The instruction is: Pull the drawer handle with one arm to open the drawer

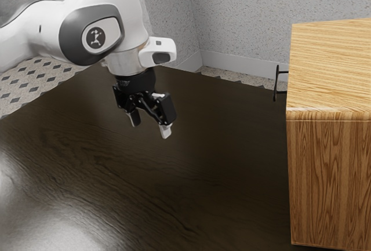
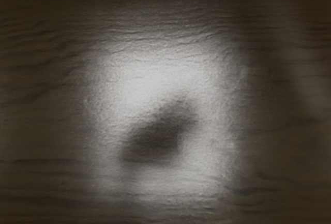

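Observation:
A light wooden cabinet (image 1: 330, 135) stands at the exterior view's right. A thin black drawer handle (image 1: 279, 82) sticks out from its upper left side, toward the arm. My gripper (image 1: 150, 125) hangs over the dark table top well to the left of the handle, pointing down, open, with nothing between its fingers. The drawer front itself faces away from the camera, so I cannot tell how far it is out. In the wrist view the dark wood table top lies under my hand with a bright glare patch and a dark shadow (image 2: 158, 133) in it.
A dark wooden table top spreads between my arm and the cabinet. A patterned tile strip (image 1: 35, 80) runs along the grey speckled wall (image 1: 243, 7) behind, with a white baseboard.

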